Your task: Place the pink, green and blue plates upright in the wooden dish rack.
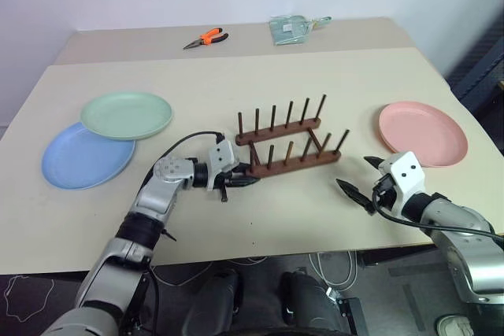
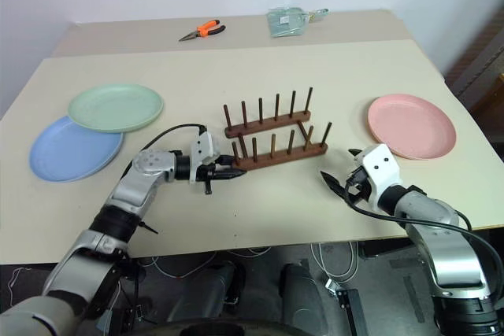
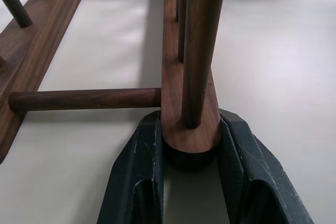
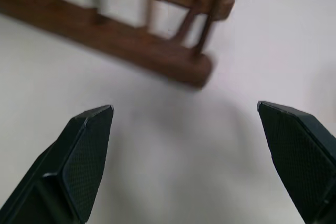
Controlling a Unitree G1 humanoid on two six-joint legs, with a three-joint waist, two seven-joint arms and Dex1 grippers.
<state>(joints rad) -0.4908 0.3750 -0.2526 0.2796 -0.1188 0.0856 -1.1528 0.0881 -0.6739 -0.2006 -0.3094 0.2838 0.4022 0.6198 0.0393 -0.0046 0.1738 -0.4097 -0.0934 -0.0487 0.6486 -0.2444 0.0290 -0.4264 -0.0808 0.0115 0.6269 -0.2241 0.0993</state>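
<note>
Black fingers (image 3: 142, 177) of the left gripper (image 1: 236, 181) clamp the wooden dish rack (image 1: 288, 147) at its rail end, mid-counter (image 1: 346, 92); the right gripper (image 1: 358, 181) gapes empty. No readable writing.

dark smooth wooden dish rack (image 1: 287, 147), matt plates, matt beige table (image 1: 236, 92).

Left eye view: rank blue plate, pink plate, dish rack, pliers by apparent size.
1. Dish rack, the widest.
2. Blue plate and pink plate look alike; the green plate overlaps the blue one, so no ranking.
3. Pliers, smallest, though farthest from the camera.
</note>
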